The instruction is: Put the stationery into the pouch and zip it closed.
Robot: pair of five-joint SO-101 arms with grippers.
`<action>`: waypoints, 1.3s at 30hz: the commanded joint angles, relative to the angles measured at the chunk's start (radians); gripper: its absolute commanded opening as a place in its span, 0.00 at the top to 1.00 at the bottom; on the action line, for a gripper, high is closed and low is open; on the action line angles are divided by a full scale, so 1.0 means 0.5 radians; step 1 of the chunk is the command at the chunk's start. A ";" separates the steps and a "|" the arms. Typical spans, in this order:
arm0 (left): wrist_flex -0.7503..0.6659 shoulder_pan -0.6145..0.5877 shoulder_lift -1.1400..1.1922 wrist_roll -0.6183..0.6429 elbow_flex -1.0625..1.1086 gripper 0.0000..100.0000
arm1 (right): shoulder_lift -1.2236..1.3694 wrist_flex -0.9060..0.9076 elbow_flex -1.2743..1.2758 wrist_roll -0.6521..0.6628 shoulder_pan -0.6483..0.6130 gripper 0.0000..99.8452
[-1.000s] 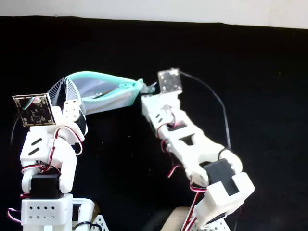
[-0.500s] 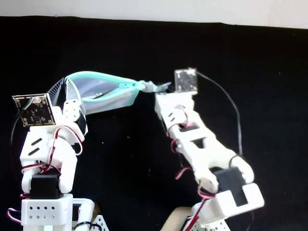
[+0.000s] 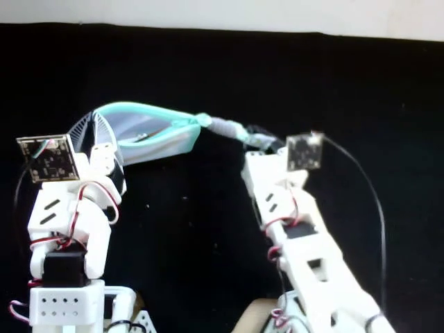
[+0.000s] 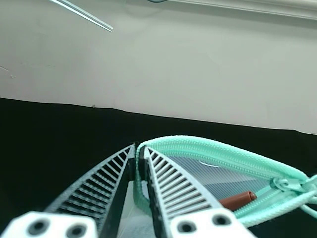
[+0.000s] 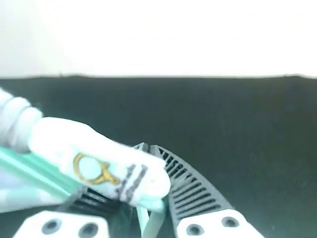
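Mint pouch point(image 3: 149, 135), charm point(image 5: 99, 166) in right gripper point(image 5: 147, 148)

The table point(image 3: 208, 69) has a plain black top that runs back to a pale wall point(image 3: 208, 12) along its far edge. A few tiny pale specks point(image 3: 147, 206) dot the black. A white arm base point(image 3: 66, 304) stands at the near left edge. A tan rounded piece point(image 3: 255, 311) shows at the near edge. The mint pouch point(image 3: 149, 135) is over the table's left part; whether it touches cannot be told.
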 commanded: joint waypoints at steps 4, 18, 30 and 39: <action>0.092 0.054 0.170 0.025 0.048 0.99 | -0.342 -0.041 0.017 0.209 0.192 1.00; 0.092 0.054 0.158 0.025 0.048 0.99 | -0.468 1.751 -0.987 -0.423 0.269 1.00; 0.092 0.057 0.158 0.025 0.048 0.99 | -0.480 2.214 -1.468 -0.491 0.269 1.00; 0.092 0.057 0.158 0.025 0.048 0.99 | -0.480 2.681 -2.051 -0.491 0.269 1.00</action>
